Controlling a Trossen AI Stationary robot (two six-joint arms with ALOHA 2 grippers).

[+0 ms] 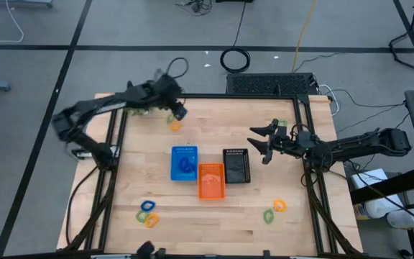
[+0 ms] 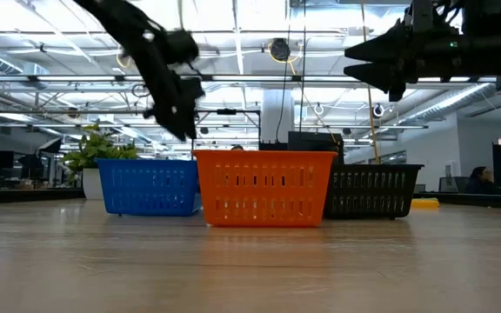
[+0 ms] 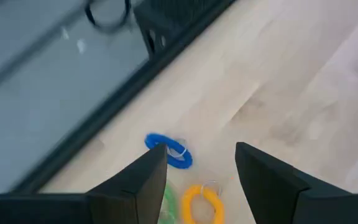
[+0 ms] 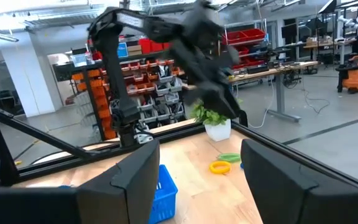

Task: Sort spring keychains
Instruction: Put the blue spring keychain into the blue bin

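Note:
Three spring keychains lie flat on the wood near the table's far edge: a blue one (image 3: 169, 151), an orange one (image 3: 202, 202) and a green one (image 3: 166, 203). My left gripper (image 3: 197, 180) moves open well above the table, touching nothing. More keychains lie near the front edge: a blue, green and orange group (image 1: 148, 213), and an orange one (image 1: 279, 206) beside a green one (image 1: 269, 215). Blue coils show inside the blue basket (image 1: 185, 162). My right gripper (image 1: 264, 141) waits open in the air, right of the black basket (image 1: 236, 165).
The blue basket, the orange basket (image 1: 210, 180) and the black basket stand together mid-table. A leafy plant (image 1: 139, 111) sits at the far left edge beside my left arm. A dark frame rail (image 1: 214, 96) borders the table's far side. Bare wood lies between the baskets and the front keychains.

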